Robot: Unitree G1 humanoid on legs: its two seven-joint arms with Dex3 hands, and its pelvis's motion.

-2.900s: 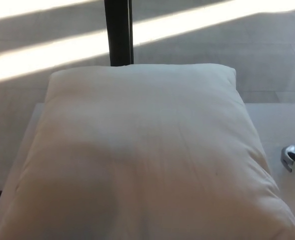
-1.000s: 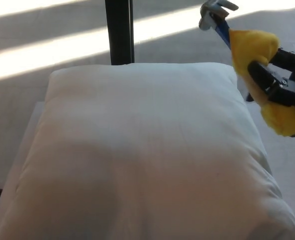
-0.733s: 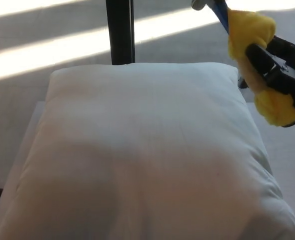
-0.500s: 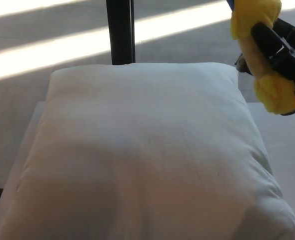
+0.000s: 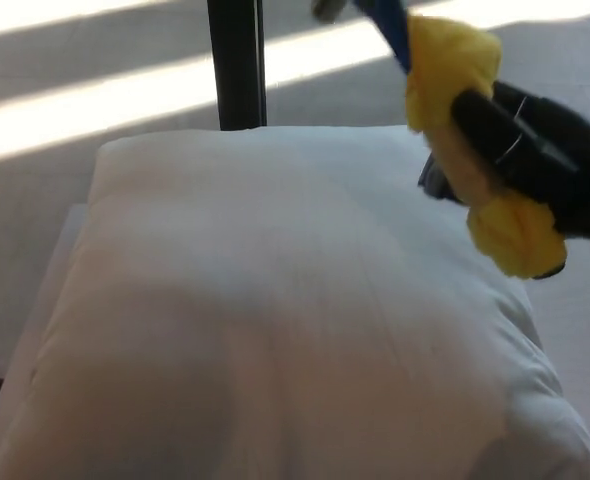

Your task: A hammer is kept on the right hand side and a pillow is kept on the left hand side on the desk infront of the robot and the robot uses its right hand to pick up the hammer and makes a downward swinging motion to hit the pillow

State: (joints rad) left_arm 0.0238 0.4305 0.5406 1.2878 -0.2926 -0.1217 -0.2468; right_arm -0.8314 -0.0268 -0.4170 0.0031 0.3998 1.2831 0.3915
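While the right hand (image 5: 520,150) is clamped around the hammer's yellow-padded handle (image 5: 455,120), raised over the far right corner of the white pillow (image 5: 275,300), the blurred head at the top edge suggests a fast swing. A loose grip on that soft padding could let the hammer (image 5: 395,30) twist or slip, landing off-target on the worktop (image 5: 585,330).

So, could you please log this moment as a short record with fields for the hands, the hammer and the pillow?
right hand: shut on the hammer's yellow grip, over the pillow's far right corner
left hand: not in view
hammer: raised, blue shaft angled up-left, head blurred at the top edge
pillow: white, lying flat, fills most of the view
contact: none visible
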